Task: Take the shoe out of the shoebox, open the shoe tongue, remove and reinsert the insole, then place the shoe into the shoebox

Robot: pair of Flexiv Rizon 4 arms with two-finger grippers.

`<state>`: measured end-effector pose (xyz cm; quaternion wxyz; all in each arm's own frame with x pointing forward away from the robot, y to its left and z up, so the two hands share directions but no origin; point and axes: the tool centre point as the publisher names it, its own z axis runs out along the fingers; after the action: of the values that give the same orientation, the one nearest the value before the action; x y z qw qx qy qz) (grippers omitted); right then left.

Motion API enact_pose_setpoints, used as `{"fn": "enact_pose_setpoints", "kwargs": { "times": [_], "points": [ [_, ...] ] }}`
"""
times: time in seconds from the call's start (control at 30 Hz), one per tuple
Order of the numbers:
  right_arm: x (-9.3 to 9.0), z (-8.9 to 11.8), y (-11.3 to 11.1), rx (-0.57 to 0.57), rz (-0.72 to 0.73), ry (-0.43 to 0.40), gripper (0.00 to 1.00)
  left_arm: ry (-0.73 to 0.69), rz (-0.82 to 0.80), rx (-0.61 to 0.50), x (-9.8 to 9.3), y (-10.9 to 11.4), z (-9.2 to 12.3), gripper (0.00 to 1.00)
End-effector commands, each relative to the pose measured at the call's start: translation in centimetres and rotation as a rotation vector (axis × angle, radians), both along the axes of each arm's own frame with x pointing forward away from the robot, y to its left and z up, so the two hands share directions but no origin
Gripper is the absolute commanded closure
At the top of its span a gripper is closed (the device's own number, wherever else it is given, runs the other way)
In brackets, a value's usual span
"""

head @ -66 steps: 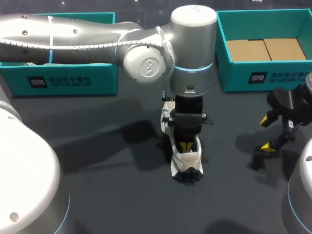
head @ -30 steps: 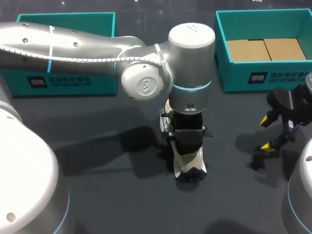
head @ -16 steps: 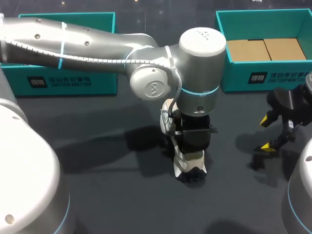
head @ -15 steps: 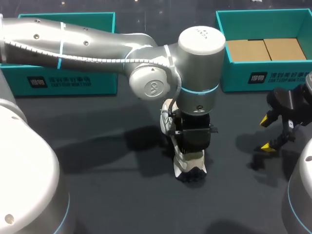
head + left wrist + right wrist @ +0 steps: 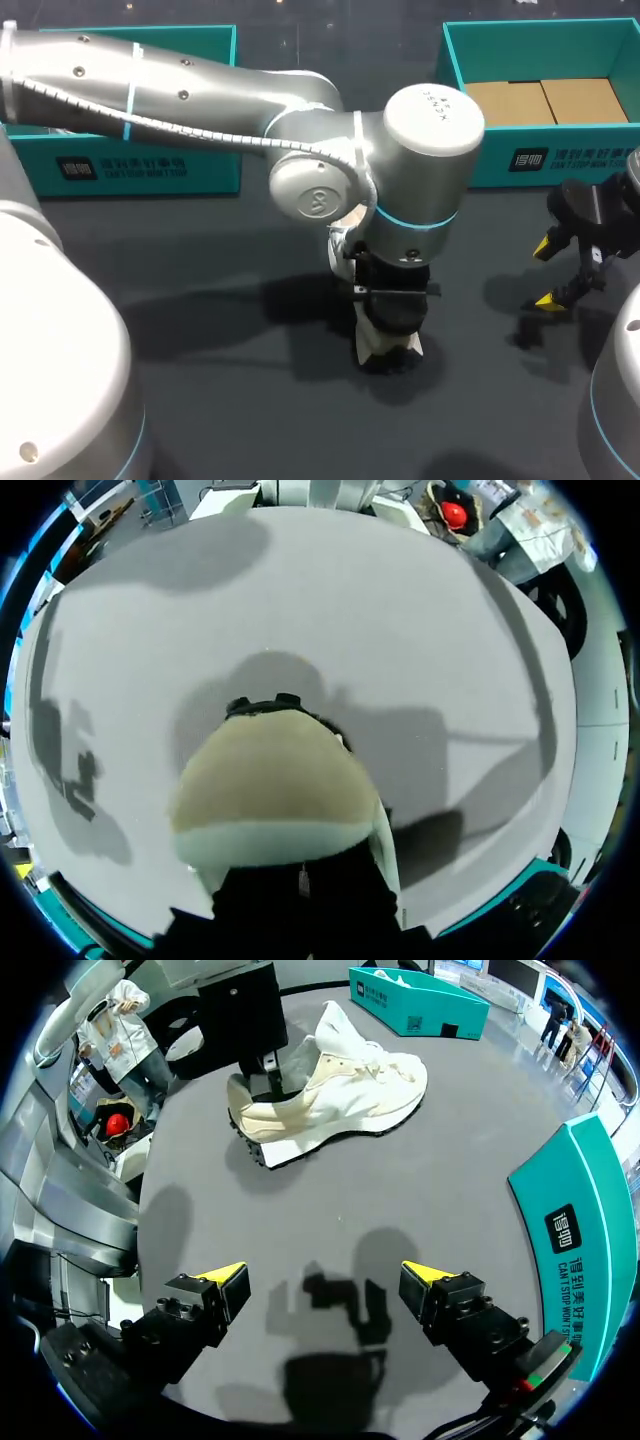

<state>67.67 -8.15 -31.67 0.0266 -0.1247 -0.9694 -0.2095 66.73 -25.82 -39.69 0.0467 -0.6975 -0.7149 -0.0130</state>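
A cream shoe with a black lugged sole (image 5: pixel 385 345) stands in the middle of the table, heel toward the near edge. My left gripper (image 5: pixel 390 312) comes straight down onto its heel end, with its tips hidden by the wrist. In the left wrist view the cream heel (image 5: pixel 275 790) lies just ahead of the gripper and no yellow tips show. What, if anything, it holds cannot be made out. My right gripper (image 5: pixel 553 272) hangs open off to the right, well clear of the shoe. The right wrist view shows the right gripper (image 5: pixel 322 1278) empty, with the shoe (image 5: pixel 335 1090) ahead.
A teal shoebox (image 5: pixel 545 160) with a cardboard floor stands at the back right. A second teal box (image 5: pixel 130 165) sits at the back left, under my left arm. Dark table surface lies between the shoe and my right gripper.
My left arm's wrist has swung to the right and sunk lower over the shoe, covering more of it. The shoe has stayed roughly in place. The right arm has not moved.
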Motion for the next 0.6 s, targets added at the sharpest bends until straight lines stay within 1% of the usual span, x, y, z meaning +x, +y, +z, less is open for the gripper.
{"fn": "enact_pose_setpoints", "kwargs": {
  "times": [0.03,0.13,0.33,0.43,0.53,0.6],
  "points": [
    [-0.2,0.0,0.0,-0.001,-0.001,-0.003,0.00,-0.009,0.028,0.024,0.3,-1.1,-2.3,1.00],
    [-0.2,0.0,0.0,-0.001,-0.001,-0.003,0.00,-0.025,0.054,0.006,0.8,-1.2,-2.2,1.00],
    [-0.2,0.0,0.0,-0.001,-0.001,-0.003,0.00,-0.023,0.094,-0.101,1.2,-1.3,0.6,1.00],
    [-0.2,0.0,0.0,-0.001,-0.001,-0.003,0.00,0.003,0.109,-0.148,1.0,-1.4,1.6,1.00],
    [-0.2,0.0,0.0,-0.001,-0.001,-0.003,0.00,0.043,0.100,-0.160,0.5,-1.6,1.9,1.00],
    [-0.2,0.0,0.0,-0.001,-0.001,-0.003,0.00,0.055,0.096,-0.153,0.1,-1.9,1.5,1.00]
  ]
}}
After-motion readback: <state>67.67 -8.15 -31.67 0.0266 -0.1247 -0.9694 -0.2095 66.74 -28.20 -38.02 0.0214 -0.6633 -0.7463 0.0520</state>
